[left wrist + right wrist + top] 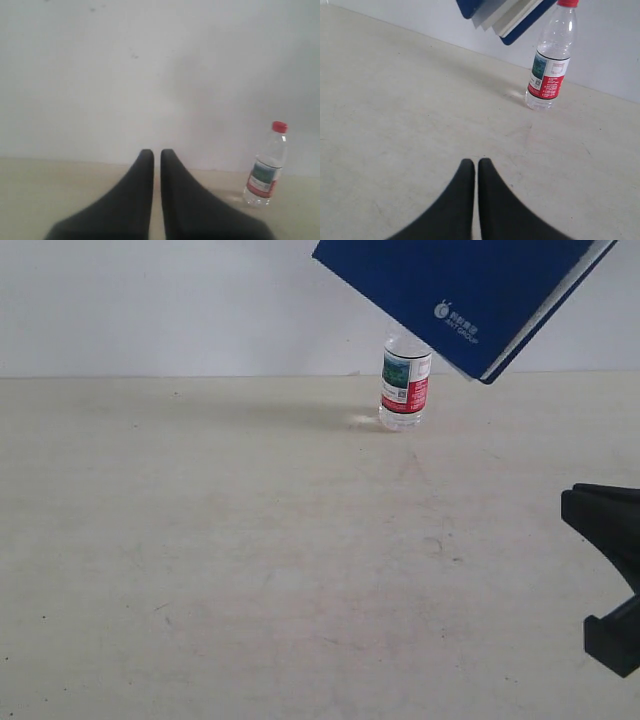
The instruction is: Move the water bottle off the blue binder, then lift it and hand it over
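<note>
While the water bottle stands upright on the table, toward the far wall, nothing lies beneath it but bare tabletop. First step reads as done: bottle and blue binder are parted.

Binder: aloft, tilted, logo side showing in the exterior view, white page edges showing in the right wrist view. Its low corner overlaps the bottle's top in the exterior view. The left wrist view shows the red cap with nothing resting on it, so I judge the two apart. What carries the binder is out of frame; cannot tell.

Left gripper: fingers pressed together, thin slit only, nothing between them. Bottle well off to one side of it.

Right gripper: same, fingers closed on nothing, well above the table, bottle ahead and well apart.

Judgement: the lift looks accomplished in that the binder is off the table, and no longer in either of my hands. The hand-over looks done; the binder has already been let go.
</note>
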You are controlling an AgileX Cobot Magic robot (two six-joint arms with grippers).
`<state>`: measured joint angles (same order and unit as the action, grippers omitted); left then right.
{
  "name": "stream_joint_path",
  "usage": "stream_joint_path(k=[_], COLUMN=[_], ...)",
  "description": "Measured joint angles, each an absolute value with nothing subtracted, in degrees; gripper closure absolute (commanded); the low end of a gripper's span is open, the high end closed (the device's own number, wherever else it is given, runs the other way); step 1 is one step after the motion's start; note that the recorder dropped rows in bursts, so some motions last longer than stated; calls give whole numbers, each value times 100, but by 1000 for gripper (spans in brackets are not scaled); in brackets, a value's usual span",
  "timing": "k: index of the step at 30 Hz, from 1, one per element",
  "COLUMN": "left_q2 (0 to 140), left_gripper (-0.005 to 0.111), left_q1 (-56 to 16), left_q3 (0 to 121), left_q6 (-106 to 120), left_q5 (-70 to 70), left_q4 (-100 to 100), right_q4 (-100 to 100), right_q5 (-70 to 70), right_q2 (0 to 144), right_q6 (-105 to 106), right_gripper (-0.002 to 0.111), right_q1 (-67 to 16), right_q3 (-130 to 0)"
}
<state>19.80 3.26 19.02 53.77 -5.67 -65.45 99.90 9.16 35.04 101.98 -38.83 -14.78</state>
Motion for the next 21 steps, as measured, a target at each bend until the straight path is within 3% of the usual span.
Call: stream_joint_path(k=[10, 16, 21], left_q2=[1833, 1833, 1833], left_gripper=[102, 102, 102], left_q1=[326, 326, 326], left_q3=[184, 39, 39], left_q6=[5210, 5210, 5210], left_q5=[-1050, -1236, -1236], left_q4=[-6533, -6533, -6533], right_q4=[9990, 9990, 10002], right_q5=[880, 880, 641], right_q2=[3504, 3426, 1977], right_q6=[10209, 10209, 10355], right_gripper=[108, 108, 108], right_q1=[-3883, -3856, -2649], right_q3=[-1478, -1478, -1478])
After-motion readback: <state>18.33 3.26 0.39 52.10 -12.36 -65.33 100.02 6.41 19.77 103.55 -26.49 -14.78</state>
